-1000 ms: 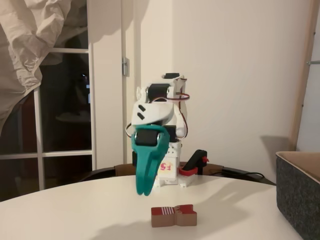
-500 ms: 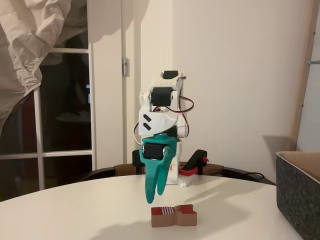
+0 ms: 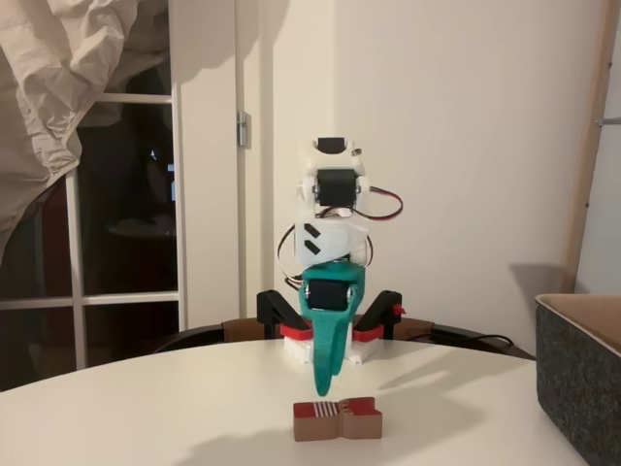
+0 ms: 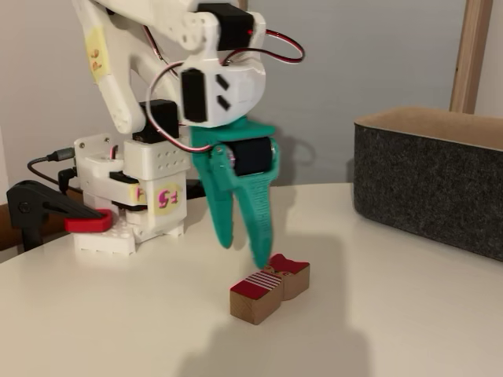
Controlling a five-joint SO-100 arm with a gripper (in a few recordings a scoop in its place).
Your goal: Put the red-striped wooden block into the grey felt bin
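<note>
The red-striped wooden block (image 3: 338,419) lies flat on the white table, its red, white-striped top facing up (image 4: 269,289). My teal gripper (image 3: 325,390) points straight down just above the block's left half. In the other fixed view the gripper (image 4: 245,254) is open, its two fingers spread with nothing between them, and the longer fingertip (image 4: 263,263) hangs right at the block's far end. The grey felt bin (image 3: 580,377) stands at the right edge of the table, well clear of the block, and its tan lining shows at the rim (image 4: 428,184).
The white robot base (image 4: 134,200) is fixed to the table by a red-and-black clamp (image 4: 55,212). The round table's far edge (image 3: 116,456) is behind the block. A wooden post (image 4: 470,55) rises behind the bin.
The gripper has swung to the right in the fixed view and come down, from left of the block to directly over it. The block and bin have not moved.
</note>
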